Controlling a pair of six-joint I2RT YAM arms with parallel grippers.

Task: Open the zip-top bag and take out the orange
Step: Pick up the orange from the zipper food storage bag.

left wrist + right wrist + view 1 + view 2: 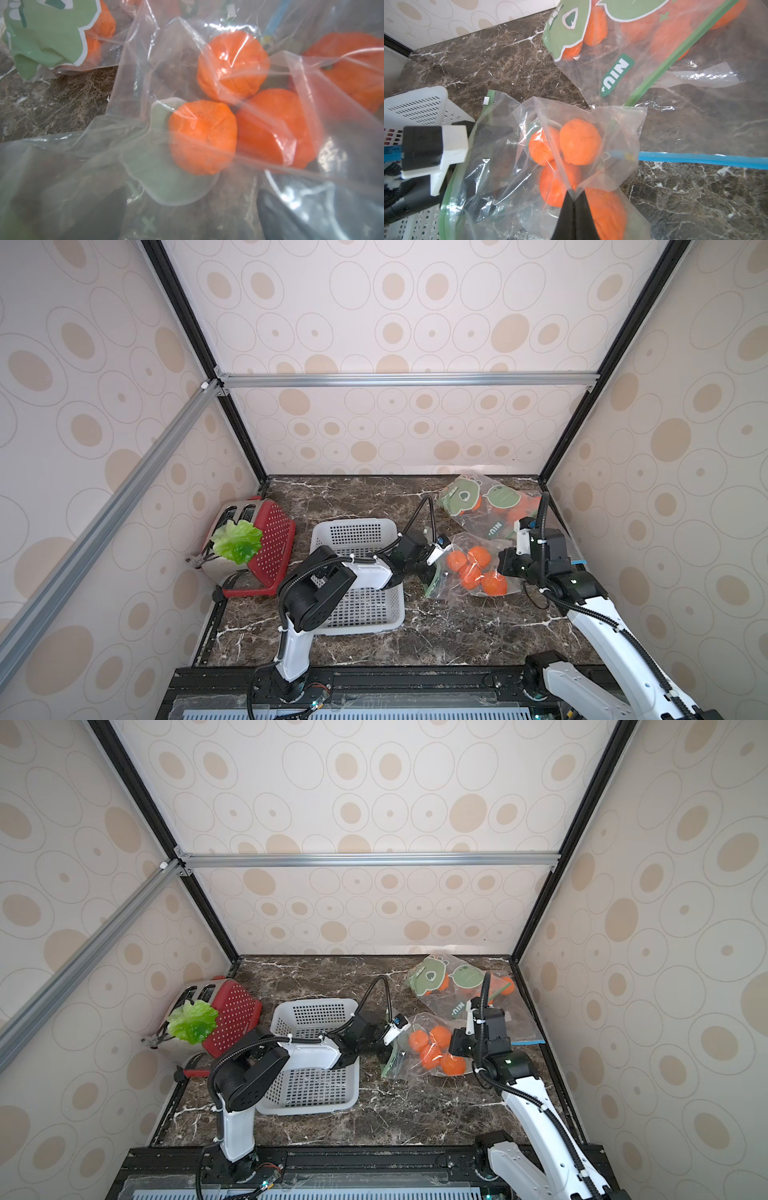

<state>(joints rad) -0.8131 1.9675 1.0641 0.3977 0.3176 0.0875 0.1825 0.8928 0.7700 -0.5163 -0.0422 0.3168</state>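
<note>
Inside the patterned enclosure, on the dark marble surface (pixel 457 635), the zip-top bag (pixel 618 128) lies right of centre with all four oranges (pixel 579 141) inside. Its green zip mouth looks parted. The left gripper (pixel 436 568) sits there, jaws spread and empty. The right gripper (pixel 574 195) has its jaws pinching the bag's far end. Opening seems done; taking an orange out remains.

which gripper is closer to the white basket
Left. The left gripper sits just off the white basket's side, open at the mouth of the zip-top bag. The right gripper is beyond the oranges, pinching the bag's film.
</note>
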